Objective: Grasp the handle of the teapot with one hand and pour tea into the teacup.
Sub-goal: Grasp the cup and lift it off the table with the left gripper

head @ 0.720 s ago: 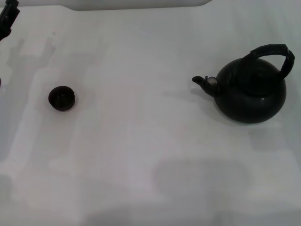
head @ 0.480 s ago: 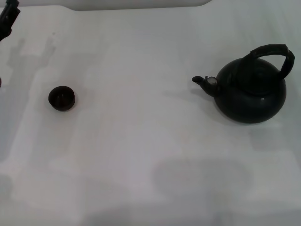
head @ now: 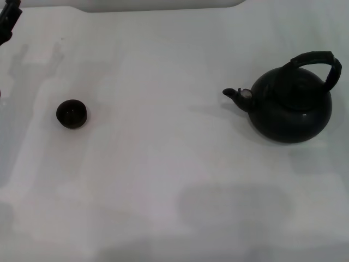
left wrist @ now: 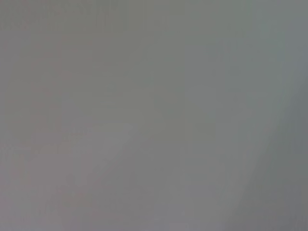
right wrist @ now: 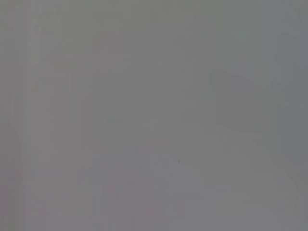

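The black teapot [head: 292,106] stands upright on the white table at the right in the head view, with its short spout [head: 235,95] pointing left. Its thick black arched handle [head: 317,59] stands up over the lid. The small dark teacup [head: 71,113] sits upright at the left, far from the pot. A dark part of my left arm [head: 8,21] shows at the top left corner, away from the cup. My right gripper is out of view. Both wrist views show only plain grey surface.
The white table [head: 163,164] spreads between the cup and the teapot. Its far edge [head: 163,7] runs along the top of the head view.
The dark left arm part at the top left corner is still in about the same place. The teapot and teacup have not moved.
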Controlling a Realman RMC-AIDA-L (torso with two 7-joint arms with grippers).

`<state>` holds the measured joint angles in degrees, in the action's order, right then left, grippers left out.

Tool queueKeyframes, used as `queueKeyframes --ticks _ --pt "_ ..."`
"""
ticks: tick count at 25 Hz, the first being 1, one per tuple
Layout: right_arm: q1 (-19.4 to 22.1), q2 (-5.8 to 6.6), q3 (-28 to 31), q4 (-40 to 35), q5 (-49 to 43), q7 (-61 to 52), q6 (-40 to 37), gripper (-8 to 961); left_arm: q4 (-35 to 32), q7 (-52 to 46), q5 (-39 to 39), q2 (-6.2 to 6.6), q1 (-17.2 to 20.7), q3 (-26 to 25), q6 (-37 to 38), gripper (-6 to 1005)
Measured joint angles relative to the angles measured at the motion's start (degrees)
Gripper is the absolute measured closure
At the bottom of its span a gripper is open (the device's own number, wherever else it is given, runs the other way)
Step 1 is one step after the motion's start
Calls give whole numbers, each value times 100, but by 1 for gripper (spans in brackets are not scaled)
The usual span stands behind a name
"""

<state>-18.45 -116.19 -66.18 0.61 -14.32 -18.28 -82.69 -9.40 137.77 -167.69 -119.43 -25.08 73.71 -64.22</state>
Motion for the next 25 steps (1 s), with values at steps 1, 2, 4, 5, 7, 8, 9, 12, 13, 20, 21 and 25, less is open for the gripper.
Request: queueKeyframes --ticks 1,2,4,5,7,8,9,12,13,20,21,25 --pt "0 0 0 0 0 0 1 83 0 0 0 0 0 0 0 121" --pt "0 0 0 -1 0 -1 2 83 0 -3 1 -3 11 8 -46 121" --pt "-2 0 0 -5 0 -1 5 83 0 -5 5 -3 17 23 -125 121" --pt "-6 0 0 -7 0 -1 10 82 0 -9 8 -3 17 23 -158 121" --pt "-19 0 0 -8 -1 -1 18 82 0 -55 16 0 18 23 -174 121" --pt "-22 0 0 -8 -1 -1 20 82 0 -89 23 4 17 23 -174 121" --pt "-23 0 0 -8 -1 -1 21 82 0 -127 35 10 11 26 -175 121" --pt "-25 0 0 -8 -1 -1 23 82 0 -195 121 19 -10 36 -191 121" --pt "-26 0 0 -9 -1 -1 25 82 -2 -248 192 22 -14 39 -199 121" --pt "-35 0 0 -8 -1 -1 44 82 -341 -779 1044 89 -32 46 -112 121" --pt "-35 0 0 -8 -1 -1 52 82 -471 -902 1249 98 -30 48 -61 122" --pt "-47 3 1 -8 -1 -1 100 82 -1363 -1881 2514 167 -11 45 747 122"
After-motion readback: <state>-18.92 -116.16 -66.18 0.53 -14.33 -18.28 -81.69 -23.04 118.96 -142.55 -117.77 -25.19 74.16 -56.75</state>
